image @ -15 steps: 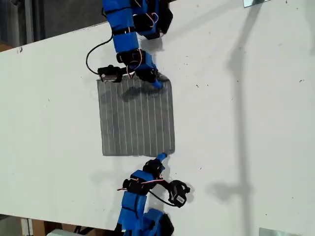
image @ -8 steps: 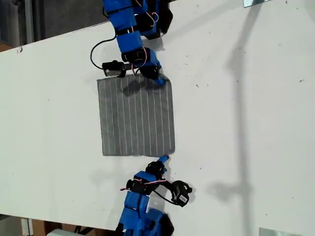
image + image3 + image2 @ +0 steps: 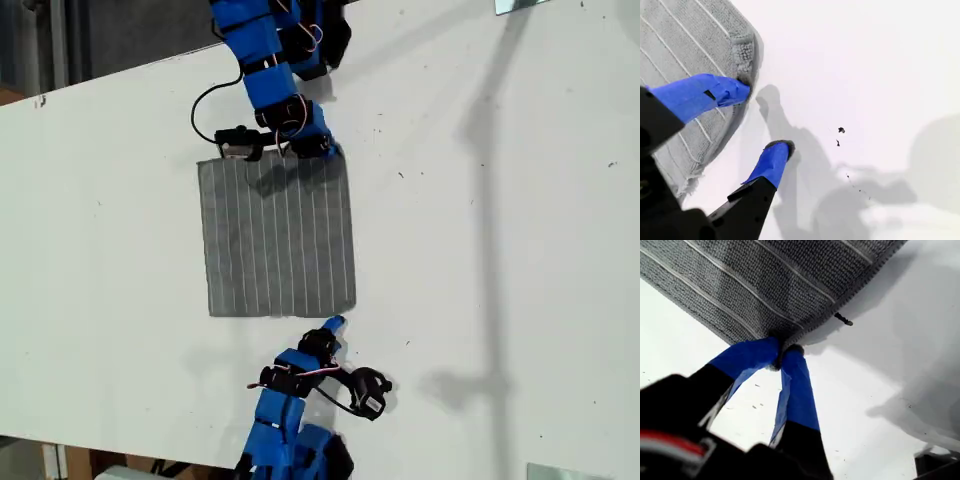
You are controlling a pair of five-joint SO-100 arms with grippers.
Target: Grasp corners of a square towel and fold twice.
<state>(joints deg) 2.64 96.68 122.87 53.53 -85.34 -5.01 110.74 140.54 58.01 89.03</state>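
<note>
Striped grey towel (image 3: 279, 238) flat on white bench (image 3: 500, 250), my first gripper (image 3: 781, 354) jaws pinching one corner (image 3: 782, 337), my second gripper (image 3: 762, 117) jaws wide astride another corner (image 3: 744, 50).

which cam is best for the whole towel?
The exterior view: the towel lies flat with all four corners and its stripes visible. The first wrist view shows only one corner at my first gripper, its pincer closed there. The second wrist view shows another corner by my open second gripper.
</note>
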